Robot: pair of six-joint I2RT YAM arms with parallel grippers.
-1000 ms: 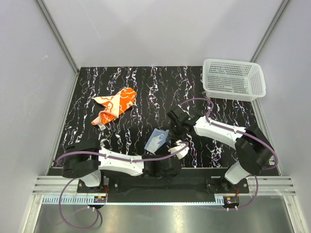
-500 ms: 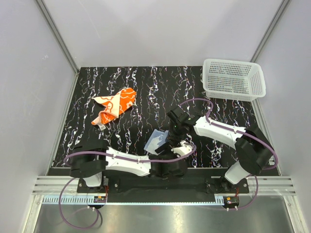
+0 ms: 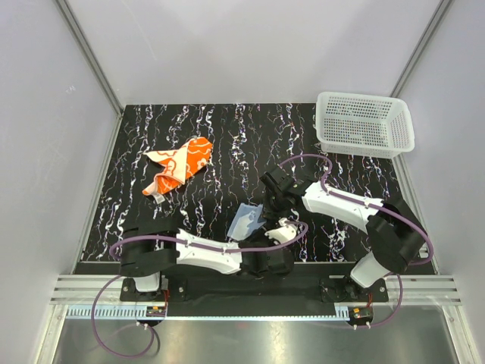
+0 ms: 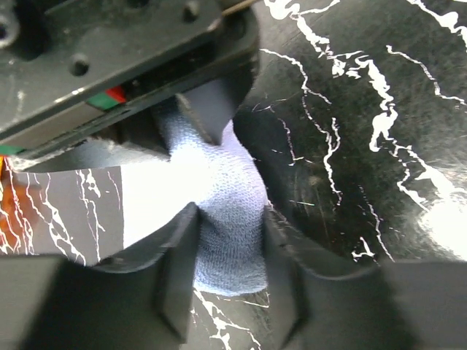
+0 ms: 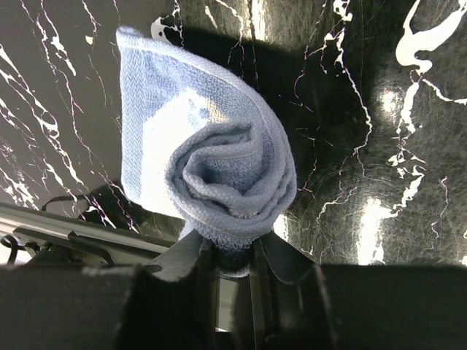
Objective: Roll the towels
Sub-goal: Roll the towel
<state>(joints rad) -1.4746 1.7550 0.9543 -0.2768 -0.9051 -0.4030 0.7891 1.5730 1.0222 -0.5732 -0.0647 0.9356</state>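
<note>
The light blue towel (image 3: 245,221) lies near the table's front middle, partly rolled, with a flat tail spreading to the left. In the right wrist view its rolled end (image 5: 228,182) shows a spiral, and my right gripper (image 5: 233,244) is shut on that end. My right gripper (image 3: 271,205) reaches it from the right. My left gripper (image 4: 230,216) has both fingers pressed against the towel's other end (image 4: 228,240), and comes up from the front edge (image 3: 261,230). The orange patterned towel (image 3: 180,165) lies loosely folded at the back left, far from both grippers.
A white mesh basket (image 3: 364,124) stands at the back right corner. The black marbled tabletop (image 3: 227,136) is bounded by grey walls on three sides. The two arms nearly meet at the front middle, with purple cables looping over them.
My left arm has stayed at the blue towel, and its jaws have narrowed onto the towel's end. The right gripper keeps its hold in the same place.
</note>
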